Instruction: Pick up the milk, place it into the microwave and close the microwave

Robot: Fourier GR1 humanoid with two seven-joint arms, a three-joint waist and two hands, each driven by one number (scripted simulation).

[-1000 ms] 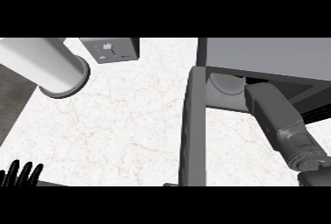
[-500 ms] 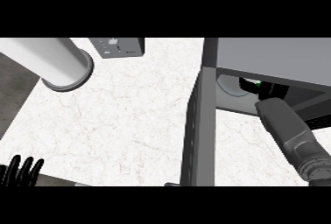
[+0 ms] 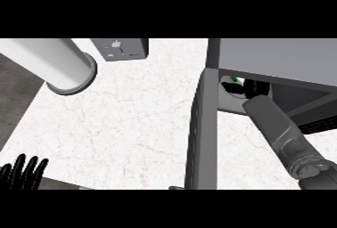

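The grey microwave (image 3: 276,58) stands at the right with its door (image 3: 203,133) swung open, seen edge-on as a tall grey strip. My right forearm reaches up into its cavity. Just inside the opening, my right hand (image 3: 242,90) is curled round the milk (image 3: 235,80), of which only a small white and green patch shows. My left hand (image 3: 23,171) rests open at the lower left edge, fingers up, far from the microwave.
A big white cylinder (image 3: 56,62) lies at the upper left of the white marbled counter (image 3: 132,124). A small grey box (image 3: 120,48) sits at the back centre. The counter's dark edge runs along the left.
The view has barely shifted, and the microwave's opening shows about as much as before. My right hand with the milk now shows inside the opening, where a second ago it was hidden. The left hand stays put.
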